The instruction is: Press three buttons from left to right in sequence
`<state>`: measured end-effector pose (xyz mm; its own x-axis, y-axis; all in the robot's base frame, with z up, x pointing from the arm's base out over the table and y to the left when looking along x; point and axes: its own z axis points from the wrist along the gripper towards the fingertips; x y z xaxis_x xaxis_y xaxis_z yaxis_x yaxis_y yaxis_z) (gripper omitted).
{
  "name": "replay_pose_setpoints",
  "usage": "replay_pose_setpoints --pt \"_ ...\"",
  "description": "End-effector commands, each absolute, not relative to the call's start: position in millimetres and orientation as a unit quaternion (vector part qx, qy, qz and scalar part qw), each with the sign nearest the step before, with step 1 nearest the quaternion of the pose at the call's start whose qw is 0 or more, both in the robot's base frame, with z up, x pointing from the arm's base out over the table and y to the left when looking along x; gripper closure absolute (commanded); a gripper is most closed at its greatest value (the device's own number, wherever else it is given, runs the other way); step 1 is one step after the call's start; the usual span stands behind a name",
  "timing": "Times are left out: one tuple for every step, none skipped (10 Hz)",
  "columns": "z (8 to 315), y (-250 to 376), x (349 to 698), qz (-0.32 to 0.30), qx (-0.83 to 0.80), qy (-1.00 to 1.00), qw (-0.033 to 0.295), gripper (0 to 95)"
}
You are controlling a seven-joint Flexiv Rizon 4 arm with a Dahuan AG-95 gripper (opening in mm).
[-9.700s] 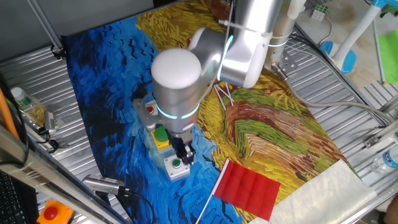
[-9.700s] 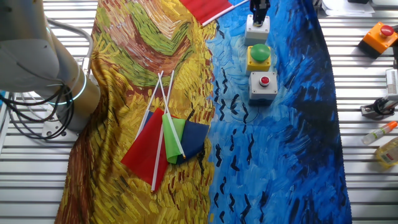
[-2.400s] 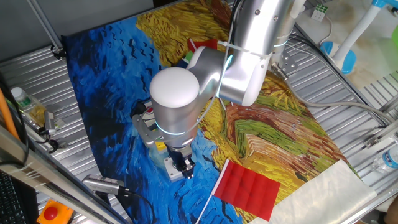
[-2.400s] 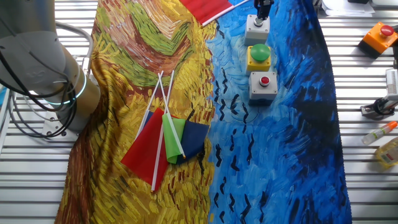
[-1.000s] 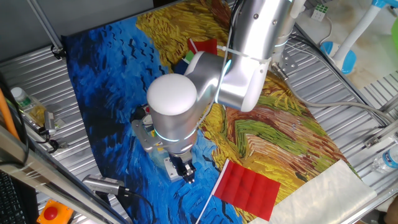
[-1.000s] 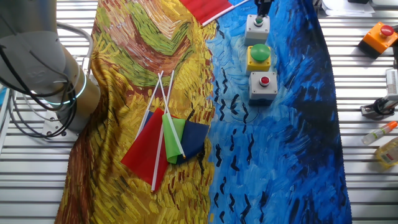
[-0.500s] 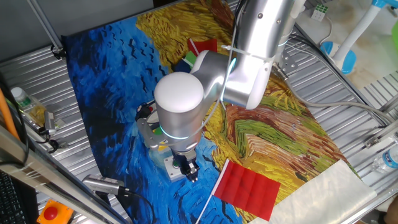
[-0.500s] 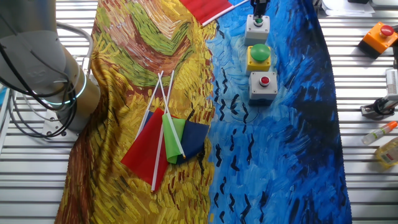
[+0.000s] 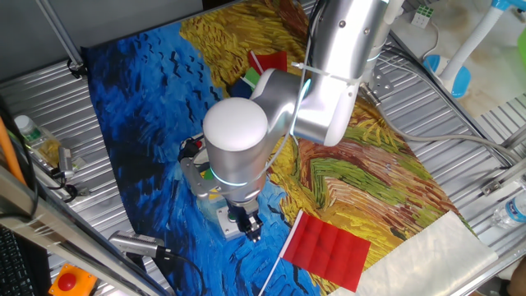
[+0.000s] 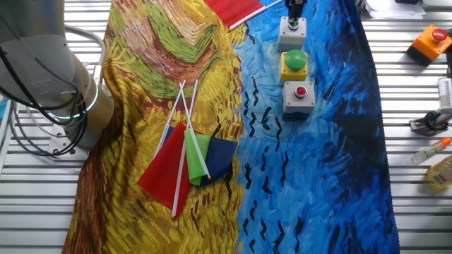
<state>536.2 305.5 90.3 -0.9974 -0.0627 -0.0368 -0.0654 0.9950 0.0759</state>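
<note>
On painted cloth (image 10: 311, 162), in a row: grey red-button box (image 10: 299, 97), yellow box (image 10: 294, 65), grey green-button box (image 10: 292, 30). Touching or nearly so, box to box. Over the last box, at the frame's top edge: gripper (image 10: 294, 10), seen also at (image 9: 248, 224). Fingers apart or together: cannot tell. Left on yellow cloth: flags (image 10: 189, 156). Off right: orange box (image 10: 432, 41).

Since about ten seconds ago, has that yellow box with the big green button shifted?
No. The yellow box sits between the same two grey boxes, red-button and green-button, as before.
</note>
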Motion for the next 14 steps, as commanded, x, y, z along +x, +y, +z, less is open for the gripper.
replay_pose_setpoints --pt "89.0 305.2 536.1 0.041 -0.031 0.999 0.018 38.0" --pt "89.0 305.2 536.2 0.041 -0.03 0.999 0.018 38.0" --pt "89.1 305.1 536.5 0.041 -0.03 0.999 0.018 38.0" --pt "90.1 305.3 536.4 0.041 -0.03 0.999 0.019 38.0" --pt "90.3 305.3 536.3 0.04 -0.03 0.999 0.018 38.0" --pt "89.9 305.2 536.4 0.04 -0.031 0.999 0.019 38.0" --pt "89.9 305.2 536.4 0.041 -0.031 0.999 0.019 38.0" --pt "91.8 305.3 536.0 0.041 -0.03 0.999 0.019 38.0" --pt "93.3 305.5 535.7 0.04 -0.031 0.999 0.02 38.0" --pt "95.6 304.4 535.1 0.038 -0.033 0.998 0.022 38.0" --pt "95.6 304.4 535.1 0.038 -0.033 0.998 0.022 38.0" --pt "97.3 302.5 537.7 0.037 -0.034 0.999 0.022 38.0" --pt "97.8 302.1 538.9 0.037 -0.034 0.999 0.021 38.0" --pt "97.5 301.8 539.9 0.036 -0.035 0.999 0.019 38.0"
